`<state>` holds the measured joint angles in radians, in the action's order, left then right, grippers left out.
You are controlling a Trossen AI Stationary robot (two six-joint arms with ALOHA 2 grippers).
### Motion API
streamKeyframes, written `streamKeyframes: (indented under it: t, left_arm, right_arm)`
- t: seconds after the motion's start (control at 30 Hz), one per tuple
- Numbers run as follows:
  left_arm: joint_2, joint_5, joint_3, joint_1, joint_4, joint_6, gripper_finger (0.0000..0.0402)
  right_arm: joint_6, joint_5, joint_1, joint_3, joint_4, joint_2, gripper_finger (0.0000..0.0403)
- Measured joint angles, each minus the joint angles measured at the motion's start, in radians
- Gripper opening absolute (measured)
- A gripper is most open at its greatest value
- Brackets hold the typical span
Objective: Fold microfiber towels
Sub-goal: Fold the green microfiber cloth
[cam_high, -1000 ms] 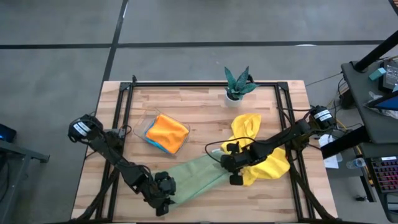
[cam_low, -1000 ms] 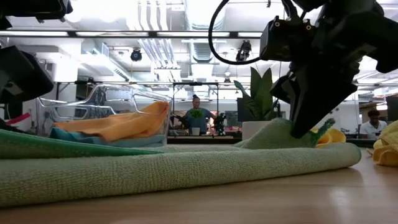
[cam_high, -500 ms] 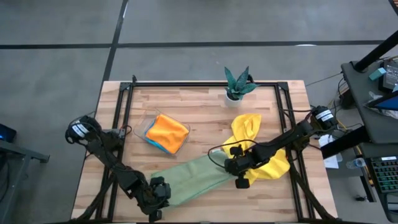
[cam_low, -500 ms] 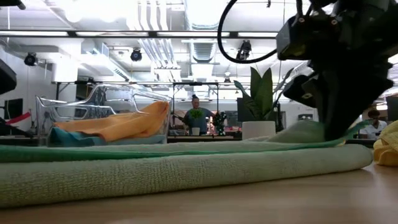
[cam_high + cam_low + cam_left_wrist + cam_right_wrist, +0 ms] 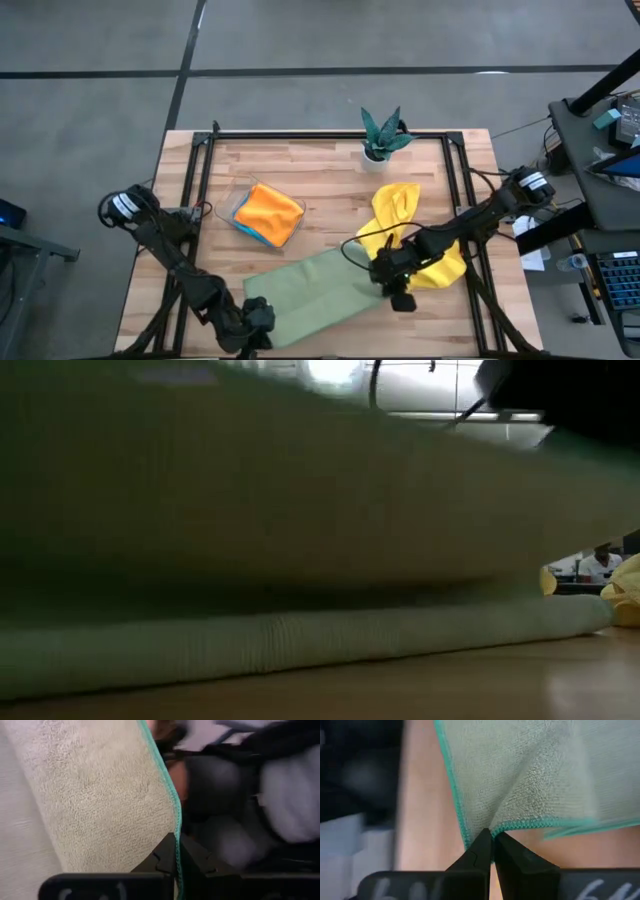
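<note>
Both jaws pinch the pale green towel's near corners: keep it taut.

Your left gripper (image 5: 258, 318), at lower left of the high view, has its jaws clamped on the pale green towel (image 5: 310, 292); your right gripper (image 5: 398, 293), right of centre, is clamped on its hem (image 5: 470, 827). Move both together so the cloth, lying low across the table (image 5: 330, 195), folds evenly. Steer clear of the yellow towel (image 5: 400, 215) just beyond your right gripper.

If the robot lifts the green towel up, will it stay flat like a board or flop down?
Probably flop. The green towel already bends into soft folds where the right gripper pinches its corner. It looks fuzzy, so it likely won't slip from the left gripper either.
</note>
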<state>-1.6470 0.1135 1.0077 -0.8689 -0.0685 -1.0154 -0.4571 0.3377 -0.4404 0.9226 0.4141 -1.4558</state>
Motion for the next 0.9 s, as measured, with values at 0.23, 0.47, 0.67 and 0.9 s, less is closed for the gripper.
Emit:
streamKeyframes:
  t: [0.23,0.47,0.67,0.9]
  left_arm:
    - [0.001,0.029,0.013,-0.008,0.051,0.102,0.0]
    - [0.001,0.1,-0.007,-0.003,-0.153,0.022,0.0]
    - [0.001,0.19,-0.03,-0.004,-0.344,-0.076,0.0]
    - [0.0,0.244,-0.096,-0.002,-0.345,-0.085,0.0]
  right_arm:
    - [-0.01,0.02,-0.043,0.001,-0.006,0.017,0.0009]
    - [-0.018,-0.283,0.01,0.001,0.01,0.017,0.0009]
    - [-0.067,-0.345,0.099,0.001,0.009,0.0,0.0009]
    - [-0.07,-0.367,0.179,0.0,0.005,-0.067,0.0009]
